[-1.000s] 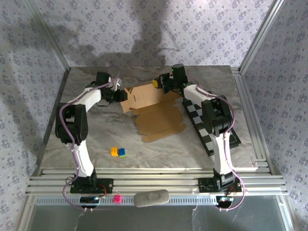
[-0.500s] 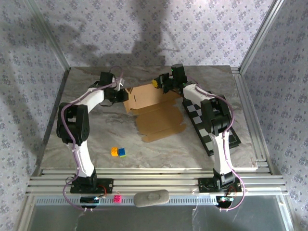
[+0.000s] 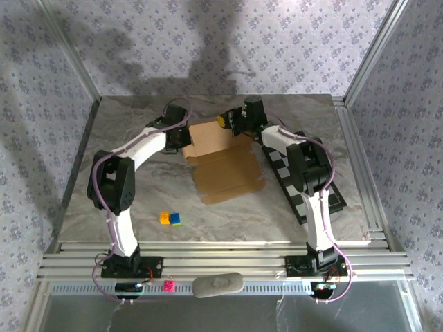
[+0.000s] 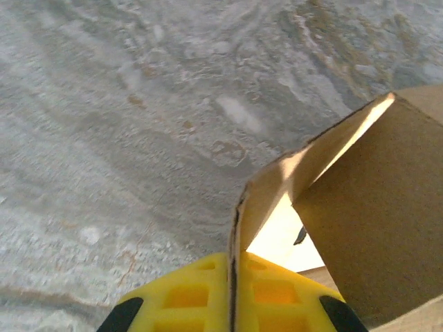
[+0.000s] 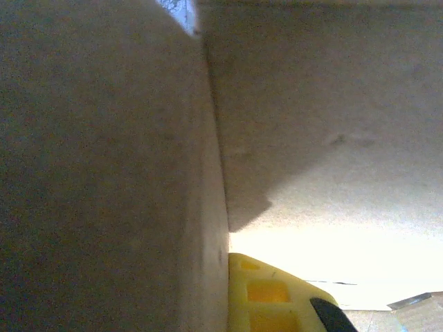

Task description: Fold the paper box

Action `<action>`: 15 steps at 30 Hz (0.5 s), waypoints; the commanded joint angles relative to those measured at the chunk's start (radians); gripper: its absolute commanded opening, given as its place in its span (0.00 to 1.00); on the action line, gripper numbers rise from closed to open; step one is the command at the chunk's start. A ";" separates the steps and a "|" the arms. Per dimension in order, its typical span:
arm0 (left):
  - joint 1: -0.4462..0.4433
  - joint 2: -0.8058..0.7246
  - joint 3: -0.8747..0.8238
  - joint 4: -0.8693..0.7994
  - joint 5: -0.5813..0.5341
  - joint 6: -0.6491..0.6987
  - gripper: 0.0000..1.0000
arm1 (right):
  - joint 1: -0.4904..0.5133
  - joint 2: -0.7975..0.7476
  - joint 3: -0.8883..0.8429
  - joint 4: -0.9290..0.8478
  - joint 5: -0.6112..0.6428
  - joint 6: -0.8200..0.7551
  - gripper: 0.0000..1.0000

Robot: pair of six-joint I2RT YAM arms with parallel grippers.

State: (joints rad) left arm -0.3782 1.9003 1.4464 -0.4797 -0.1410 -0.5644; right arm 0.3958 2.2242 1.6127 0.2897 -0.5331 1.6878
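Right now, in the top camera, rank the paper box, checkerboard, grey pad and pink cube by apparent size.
1. paper box
2. checkerboard, partly hidden by the right arm
3. grey pad
4. pink cube

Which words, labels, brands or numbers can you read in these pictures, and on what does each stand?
None can be read.
The box is plain brown card.
The checkerboard bears only squares.
The blocks are too small to show any marks.
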 commanded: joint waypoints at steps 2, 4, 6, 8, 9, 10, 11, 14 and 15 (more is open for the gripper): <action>-0.004 -0.008 0.063 -0.115 -0.181 -0.194 0.00 | 0.006 -0.035 -0.069 0.150 0.055 0.042 0.00; -0.005 0.002 0.095 -0.137 -0.175 -0.225 0.00 | 0.008 -0.032 -0.078 0.176 0.052 0.043 0.00; -0.009 0.010 0.130 -0.152 -0.153 -0.230 0.07 | 0.007 -0.032 -0.083 0.191 0.050 0.042 0.00; -0.010 -0.001 0.144 -0.153 -0.121 -0.229 0.21 | 0.004 -0.031 -0.083 0.189 0.041 0.037 0.00; -0.010 -0.022 0.140 -0.146 -0.106 -0.221 0.30 | 0.000 -0.031 -0.080 0.181 0.033 0.029 0.00; -0.010 -0.051 0.126 -0.126 -0.085 -0.207 0.37 | -0.004 -0.031 -0.080 0.176 0.025 0.022 0.00; -0.008 -0.095 0.100 -0.093 -0.059 -0.180 0.43 | -0.009 -0.029 -0.078 0.172 0.013 0.010 0.00; 0.011 -0.267 -0.032 0.038 0.036 -0.083 0.66 | -0.028 -0.013 -0.070 0.181 -0.043 -0.014 0.00; 0.033 -0.322 -0.082 0.077 0.097 -0.056 0.71 | -0.032 -0.004 -0.066 0.195 -0.065 -0.019 0.00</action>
State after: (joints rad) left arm -0.3744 1.7473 1.4254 -0.5148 -0.1551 -0.6983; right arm 0.3779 2.2177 1.5478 0.4553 -0.5388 1.7039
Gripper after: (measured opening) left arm 0.687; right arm 0.050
